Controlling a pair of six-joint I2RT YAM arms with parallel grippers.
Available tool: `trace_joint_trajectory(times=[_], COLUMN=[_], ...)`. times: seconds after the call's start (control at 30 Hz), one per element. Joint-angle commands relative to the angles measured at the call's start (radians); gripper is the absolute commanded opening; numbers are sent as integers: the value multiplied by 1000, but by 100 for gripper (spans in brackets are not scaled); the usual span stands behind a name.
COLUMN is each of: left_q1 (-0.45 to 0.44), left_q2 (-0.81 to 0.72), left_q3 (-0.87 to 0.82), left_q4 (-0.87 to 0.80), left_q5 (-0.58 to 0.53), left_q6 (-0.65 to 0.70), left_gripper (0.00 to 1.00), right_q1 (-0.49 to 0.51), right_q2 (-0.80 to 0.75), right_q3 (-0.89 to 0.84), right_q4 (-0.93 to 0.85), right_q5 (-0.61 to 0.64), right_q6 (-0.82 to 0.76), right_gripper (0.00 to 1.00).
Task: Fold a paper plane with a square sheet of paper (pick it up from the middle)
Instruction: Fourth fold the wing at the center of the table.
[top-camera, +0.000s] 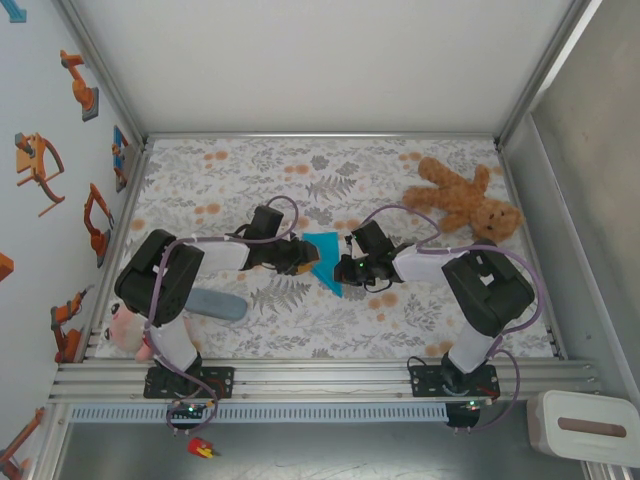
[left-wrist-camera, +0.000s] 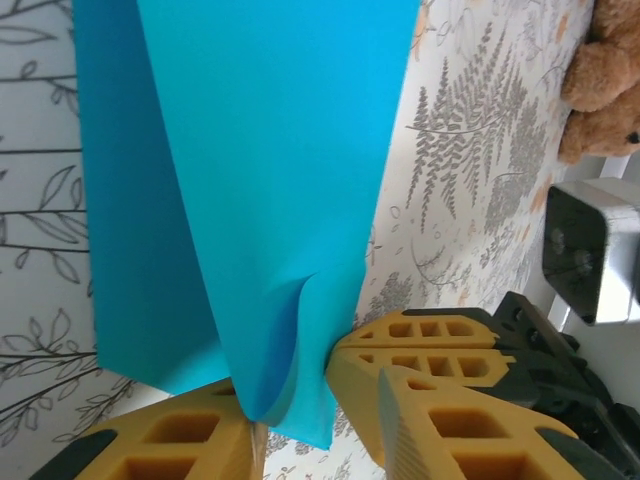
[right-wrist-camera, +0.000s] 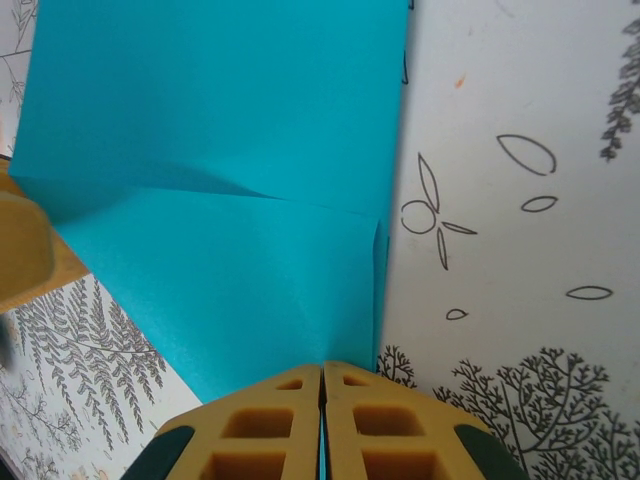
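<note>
The turquoise-blue square sheet of paper (top-camera: 325, 258) is folded into a pointed wedge and held up over the middle of the floral mat. My right gripper (right-wrist-camera: 322, 365) is shut on its lower edge, with a thin blue line of paper (right-wrist-camera: 220, 200) between the yellow fingers. In the left wrist view the paper (left-wrist-camera: 250, 180) hangs with a curled fold between the parted fingers of my left gripper (left-wrist-camera: 315, 410), the fold resting against the left finger (left-wrist-camera: 170, 440). The right gripper (left-wrist-camera: 340, 350) pinches the paper's edge just beside that. In the top view the left gripper (top-camera: 300, 255) and right gripper (top-camera: 345, 268) meet at the paper.
A brown teddy bear (top-camera: 465, 200) lies at the back right of the mat. A grey-blue oblong case (top-camera: 215, 303) lies near the left arm's base, a pink and white toy (top-camera: 125, 330) beside it. A white box (top-camera: 585, 425) sits off the table at the front right.
</note>
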Motion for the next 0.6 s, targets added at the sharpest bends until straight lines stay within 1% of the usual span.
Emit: trace_joint_trajectory(times=[0.0,0.23,0.33,0.43,0.5,0.57], left_q1=[11,13,14,14,14,10], left_q2=[30,42,37,24,12,2], left_q3=[28,41,35,29,25,20], left_q4=[-43,-35,-35,-33,-32,-30], left_q5=[41,40,24,0,-19,-42], left_q6=[55,45,37,20,-2,-33], left_gripper=[27,13,9,7,6,6], right_q1=[-8,-9,-9,-9,-8,-5], right_q2=[24,4,-31,-86,-129,-170], right_q3=[5,8,15,30,39,43], right_q4=[-26,-37,-53,-97,-129,-154], right_q5=[19,34,56,121,181,244], right_q6=[-6,-27,-57,-107,-150,-194], right_gripper=[9,10,12,23,35,43])
